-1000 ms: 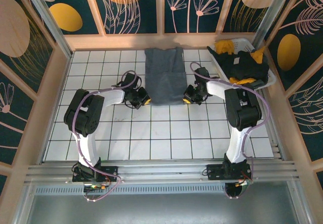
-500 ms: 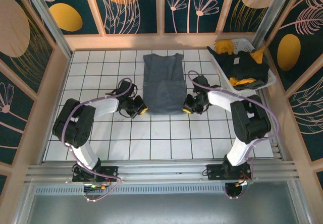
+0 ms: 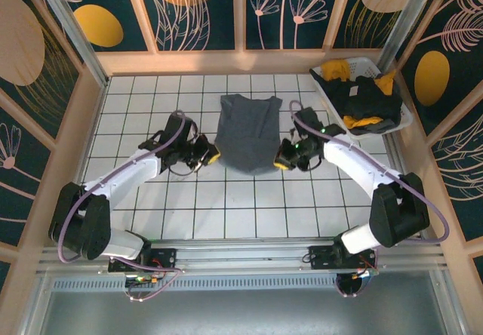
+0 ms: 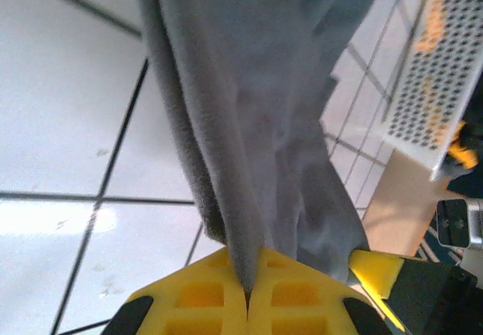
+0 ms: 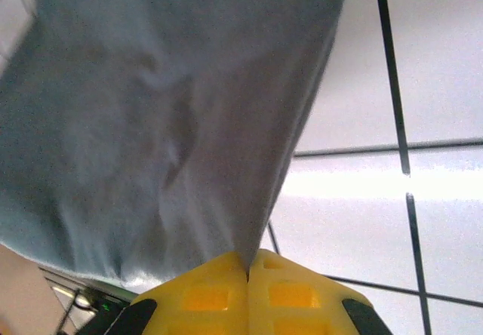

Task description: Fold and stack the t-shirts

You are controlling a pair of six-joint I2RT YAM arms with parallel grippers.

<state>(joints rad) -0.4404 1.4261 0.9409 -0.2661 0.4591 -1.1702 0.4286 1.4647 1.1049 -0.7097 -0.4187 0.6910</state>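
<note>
A slate grey-blue t-shirt [image 3: 247,131] hangs lifted over the middle of the white tiled table, its near edge held up by both arms. My left gripper [image 3: 212,154] is shut on its near left corner; the cloth [image 4: 264,124] runs up from between the yellow fingers [image 4: 196,290]. My right gripper [image 3: 280,158] is shut on the near right corner, with the cloth [image 5: 151,124] pinched between its yellow fingers [image 5: 294,293]. Black [image 3: 368,97] and mustard yellow [image 3: 336,69] t-shirts lie heaped in the basket.
The white plastic basket [image 3: 400,118] sits at the back right corner of the table; its perforated wall [image 4: 423,86] is seen past the held cloth. Wooden frame walls enclose the tiled table [image 3: 136,192] on three sides.
Both grippers have drawn the grey-blue t-shirt toward the near side and lifted its near edge. The elbows have swung outward, and the shirt now sits further from the back wall.
</note>
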